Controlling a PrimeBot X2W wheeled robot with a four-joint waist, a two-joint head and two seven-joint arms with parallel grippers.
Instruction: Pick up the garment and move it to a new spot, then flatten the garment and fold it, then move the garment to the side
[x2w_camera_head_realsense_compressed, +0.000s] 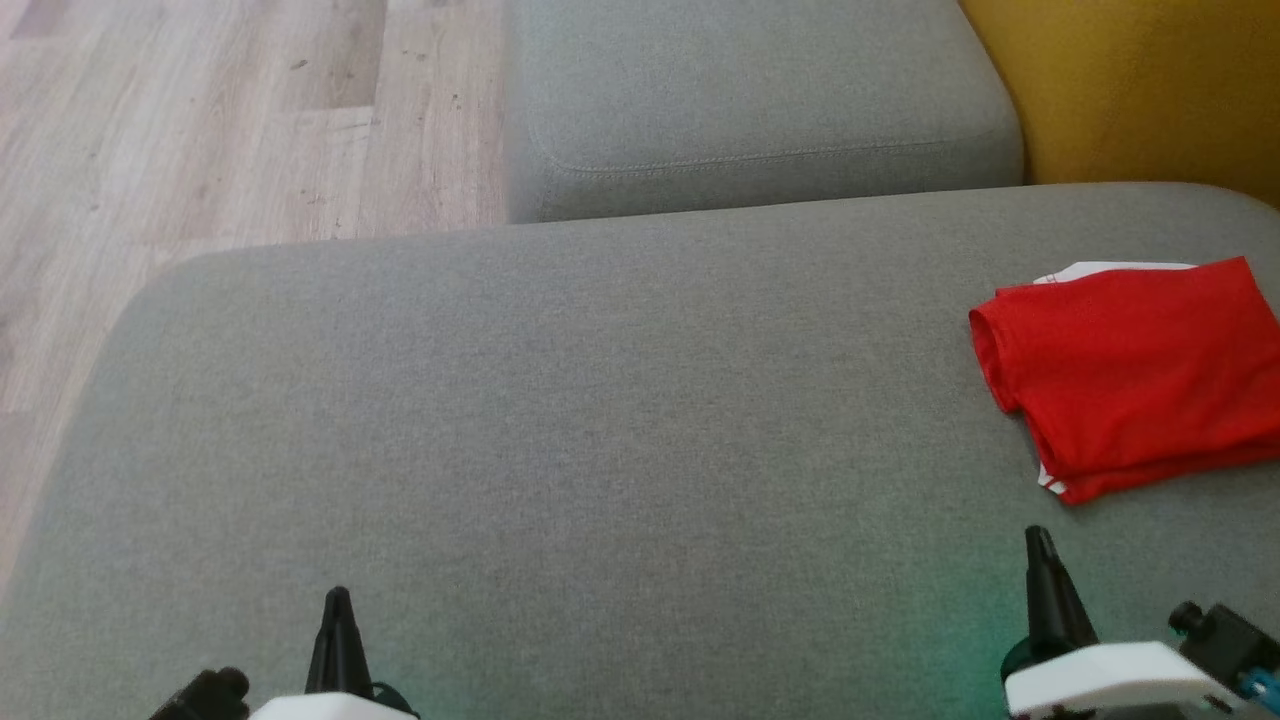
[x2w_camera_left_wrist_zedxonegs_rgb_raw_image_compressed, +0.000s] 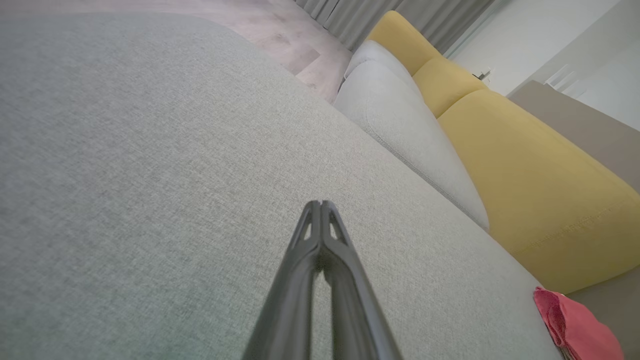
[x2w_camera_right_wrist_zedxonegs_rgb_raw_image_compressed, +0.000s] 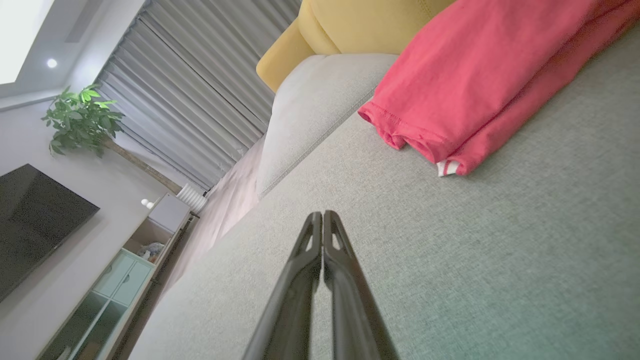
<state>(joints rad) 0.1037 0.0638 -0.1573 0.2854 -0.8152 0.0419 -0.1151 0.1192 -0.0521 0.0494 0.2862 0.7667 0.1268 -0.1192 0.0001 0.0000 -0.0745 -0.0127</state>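
1. The red garment (x2w_camera_head_realsense_compressed: 1130, 380) lies on the grey sofa seat (x2w_camera_head_realsense_compressed: 600, 420). It is far over on the robot's right side, close to the yellow back cushion (x2w_camera_head_realsense_compressed: 1130, 80).
2. It is folded into a flat, tidy pile with straight edges. A bit of white trim (x2w_camera_head_realsense_compressed: 1110, 269) peeks out at the far edge and at the near corner. I think it was put there on purpose, out of the way at the side.
3. The left hand (x2w_camera_head_realsense_compressed: 338, 600) is closed, with its two dark fingers pressed together. It holds nothing. It hangs low over the seat, well apart from the garment.
4. The right hand (x2w_camera_head_realsense_compressed: 1040, 545) is closed too, and it holds nothing. It is near the front edge of the garment but does not touch it.
5. Both hands sit close to the robot's body with their fingers pointing away. I think this is their resting spot, because there is nothing to grab right now.
6. My guess is that the job is done or almost done. The garment is folded and it is at the side.
7. Soft cloth can slip open if it gets bumped. So any move close to it should be gentle.
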